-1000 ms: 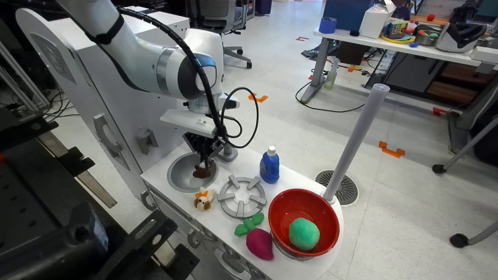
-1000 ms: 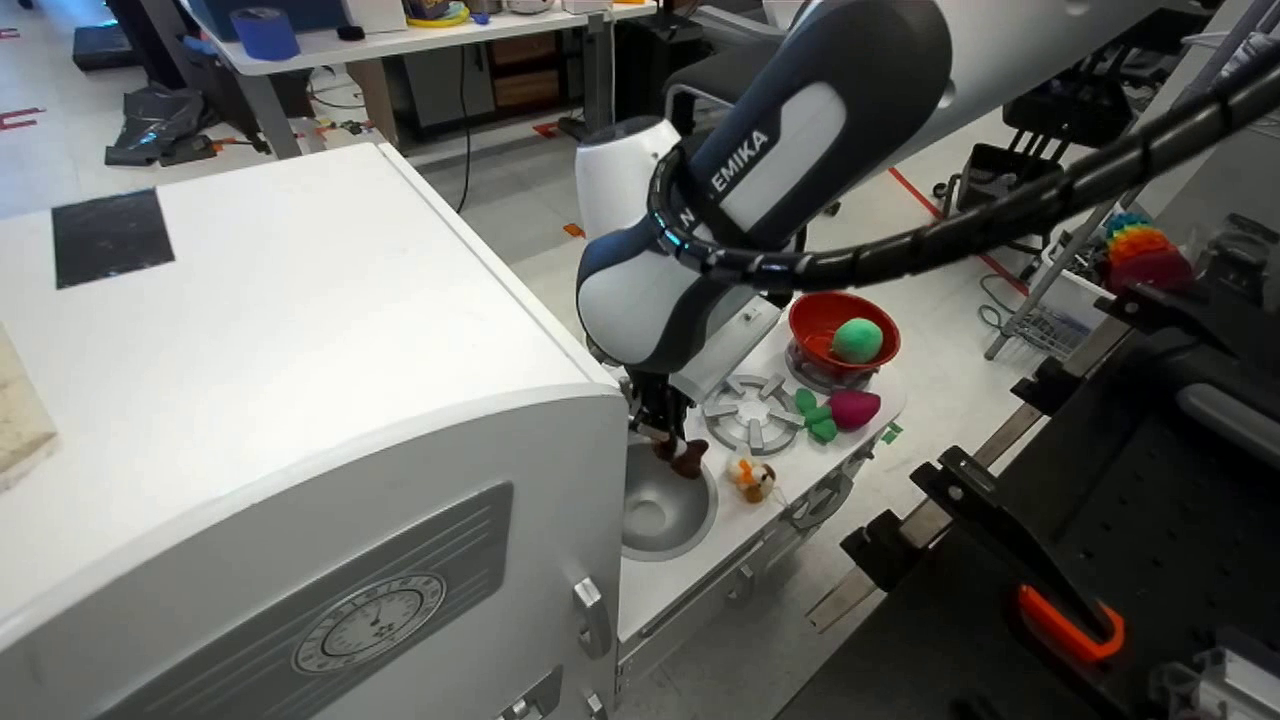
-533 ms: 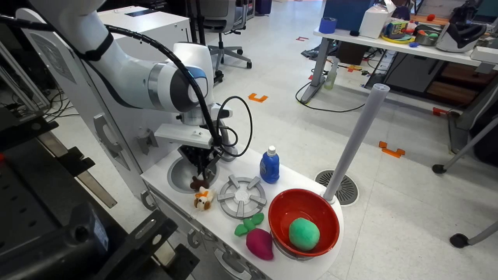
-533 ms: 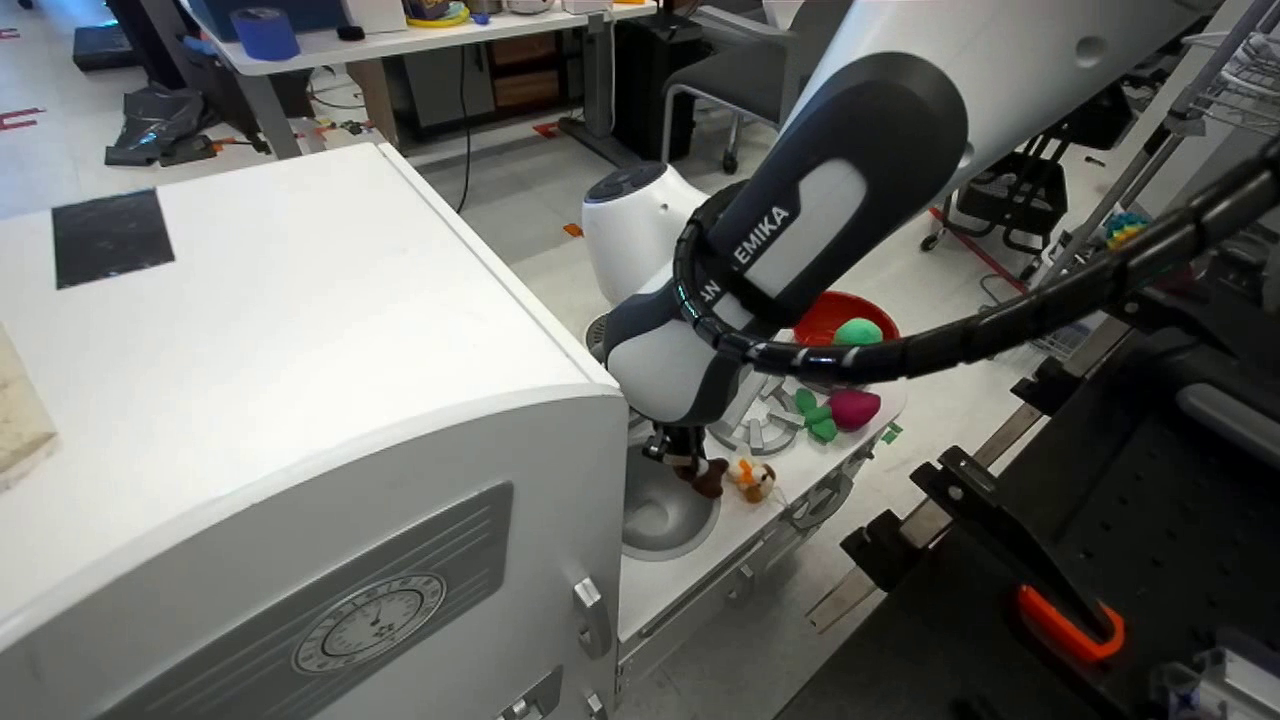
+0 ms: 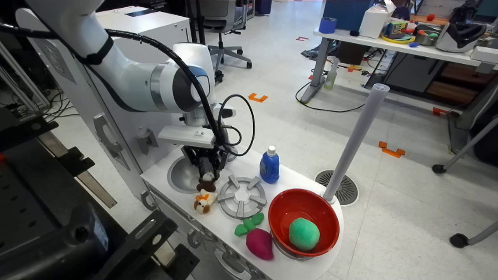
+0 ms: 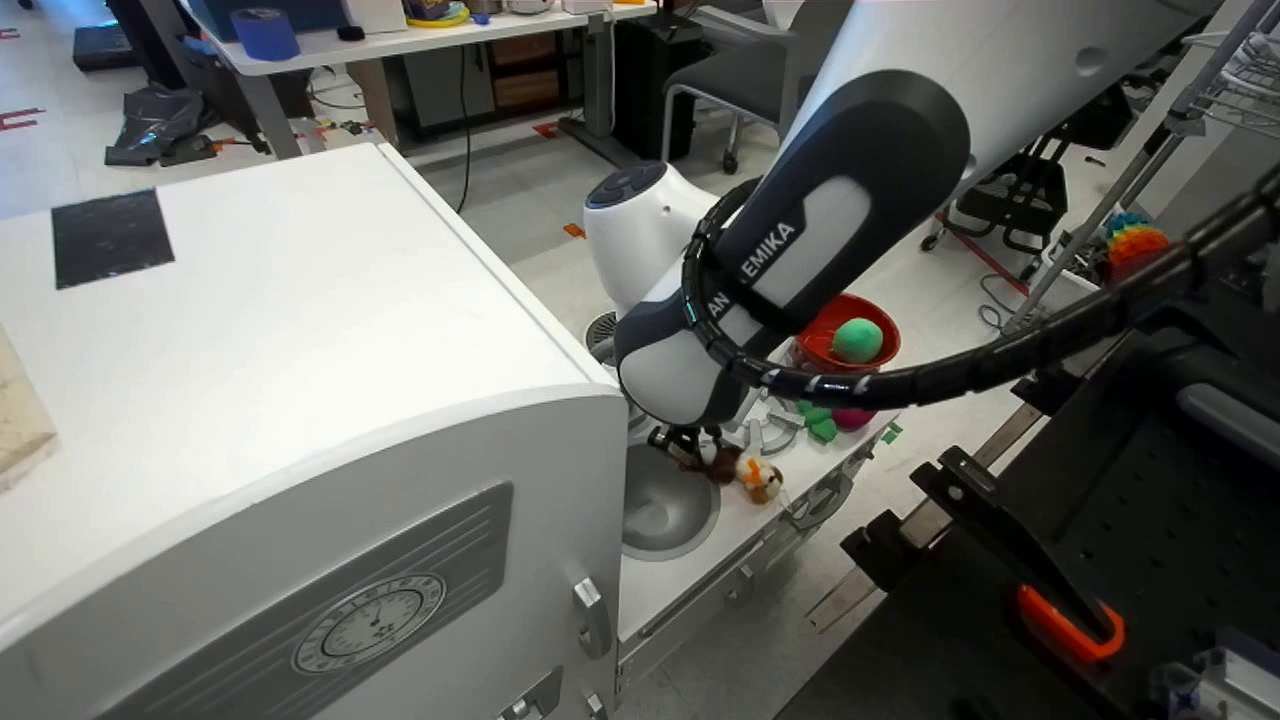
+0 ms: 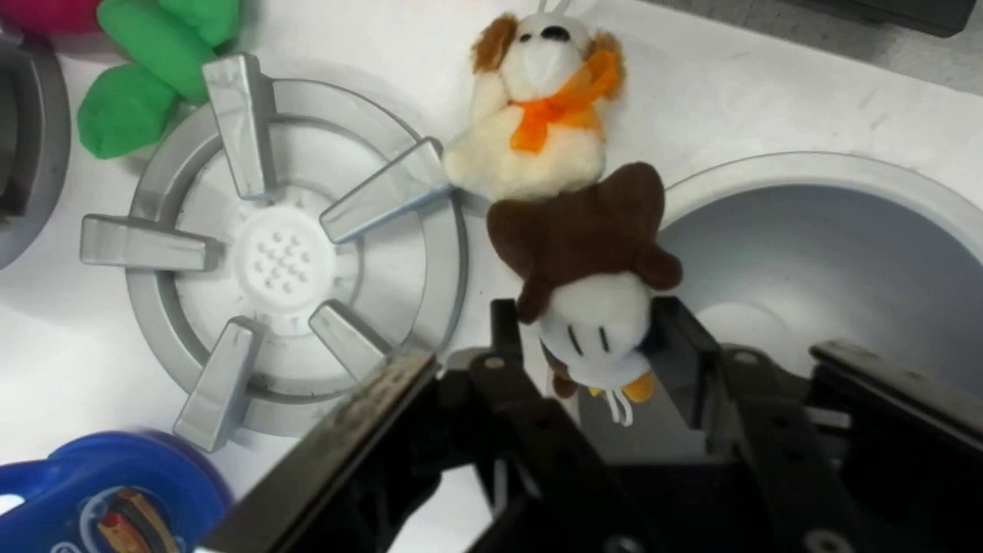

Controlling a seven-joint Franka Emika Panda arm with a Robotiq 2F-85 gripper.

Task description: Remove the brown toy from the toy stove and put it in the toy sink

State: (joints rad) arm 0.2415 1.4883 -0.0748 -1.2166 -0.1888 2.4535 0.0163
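Observation:
The brown toy (image 5: 206,186), with a white face, lies at the edge of the round grey sink (image 5: 172,179), between sink and stove burner (image 5: 262,190). In the wrist view the brown toy (image 7: 580,230) overlaps the near rim of the sink (image 7: 829,167) and touches the white dog toy (image 7: 530,157). My gripper (image 7: 587,311) is open around its white head; a gap shows beside one finger, the other is close to the head. In an exterior view the arm partly hides the gripper and the brown toy (image 6: 722,465). The sink bowl holds nothing visible.
A blue bottle (image 5: 269,165) stands behind the burner. A red bowl (image 5: 274,219) with a green ball (image 5: 304,234) and a purple toy vegetable (image 5: 260,244) with green leaves are farther along the counter. A tall white cabinet (image 6: 330,330) stands beside the sink.
My gripper has moved down, turned and opened. The brown toy, pinched over the sink earlier, now sits at the sink's edge against the dog toy, which has shifted slightly.

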